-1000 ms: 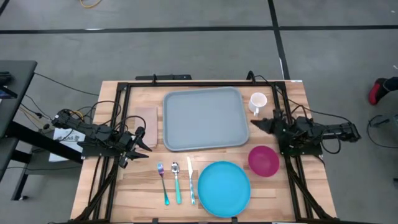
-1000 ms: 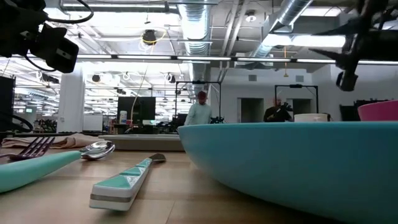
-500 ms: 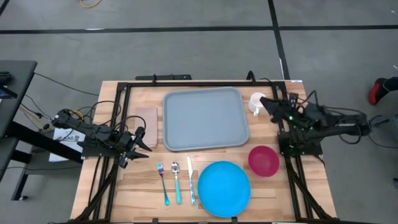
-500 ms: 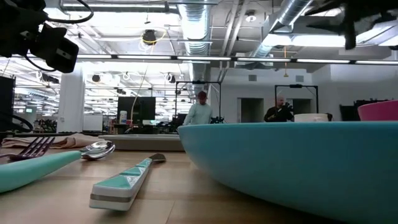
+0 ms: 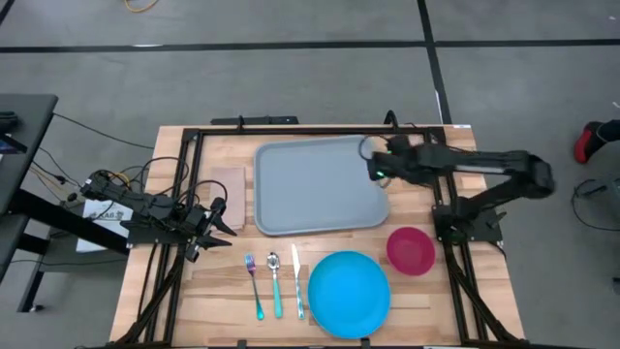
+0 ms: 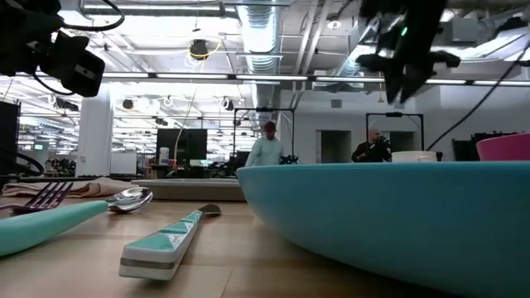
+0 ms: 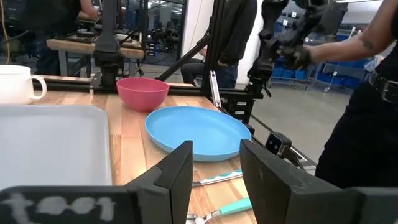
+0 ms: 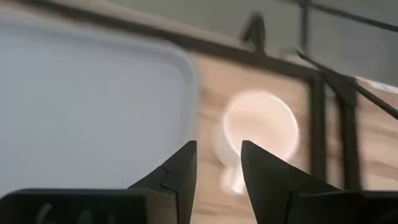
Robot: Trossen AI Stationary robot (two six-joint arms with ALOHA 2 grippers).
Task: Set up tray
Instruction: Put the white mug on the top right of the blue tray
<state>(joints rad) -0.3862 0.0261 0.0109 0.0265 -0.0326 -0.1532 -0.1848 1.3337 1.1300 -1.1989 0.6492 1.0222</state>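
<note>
The grey-blue tray point(image 5: 320, 186) lies flat in the middle of the table and shows in the right wrist view as the tray point(image 8: 87, 99). My right gripper point(image 5: 370, 163) hangs open above the tray's far right corner, pointing down and touching nothing; its fingers frame the gap point(image 8: 217, 163) between the tray rim and the white mug point(image 8: 258, 130). In the high view the right arm hides the mug. My left gripper point(image 5: 229, 219) waits open at the table's left side, beside the tan napkin point(image 5: 230, 184); it also shows as the left gripper point(image 7: 216, 169).
Near the front edge lie a blue plate point(image 5: 349, 294), a pink bowl point(image 5: 411, 249), and a fork point(image 5: 254, 283), spoon point(image 5: 275, 283) and knife point(image 5: 297, 283) with teal handles. A black frame point(image 5: 291, 128) runs round the table. People stand beyond the table point(image 7: 367, 93).
My right arm has moved from its place at the table's right edge and swung toward the left and far side, passing over the mug to stand above the tray's far right corner. The left arm and all objects have stayed put.
</note>
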